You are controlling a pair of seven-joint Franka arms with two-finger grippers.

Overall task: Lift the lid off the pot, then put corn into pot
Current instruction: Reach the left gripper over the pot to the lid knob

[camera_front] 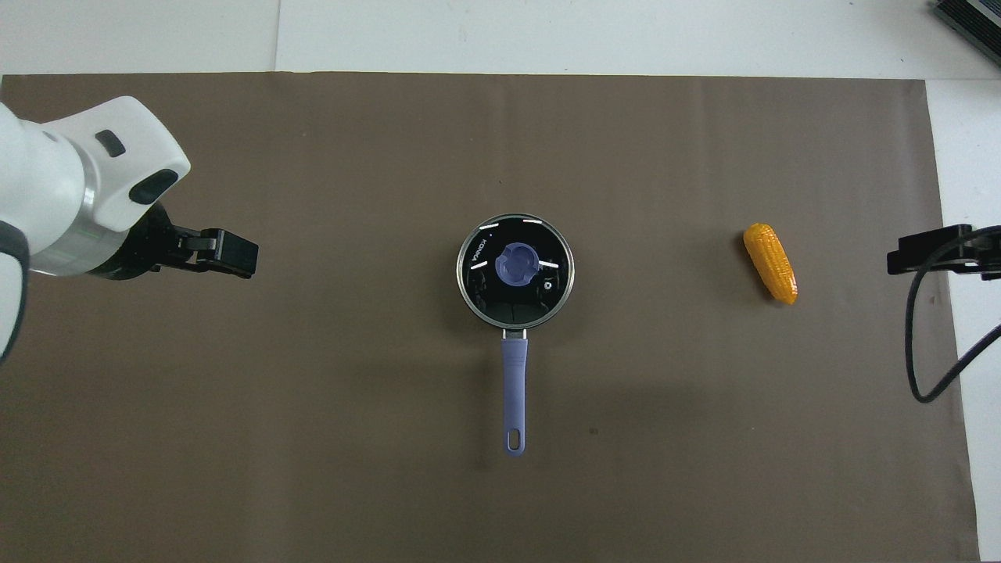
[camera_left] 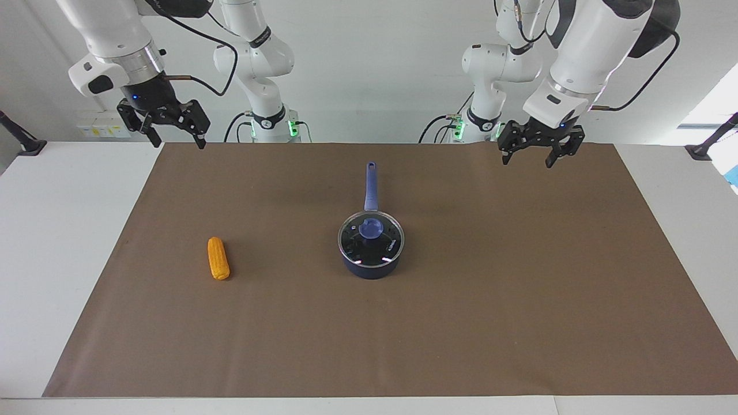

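The dark blue pot (camera_left: 372,270) stands at the middle of the brown mat, its long blue handle (camera_front: 514,379) pointing toward the robots. The glass lid (camera_left: 356,245) with a blue knob sits on the pot and also shows in the overhead view (camera_front: 486,291). The yellow-orange corn (camera_left: 218,258) lies on the mat beside the pot, toward the right arm's end; it also shows in the overhead view (camera_front: 770,263). My left gripper (camera_left: 526,162) is open, empty and raised over the left part of the mat. My right gripper (camera_left: 179,144) is open, empty and raised over the mat's right end.
The brown mat (camera_left: 519,300) covers most of the white table (camera_left: 52,242). In the overhead view the left gripper (camera_front: 231,254) and the right gripper (camera_front: 911,258) hang at either end of the mat. A black cable (camera_front: 919,352) hangs by the right arm.
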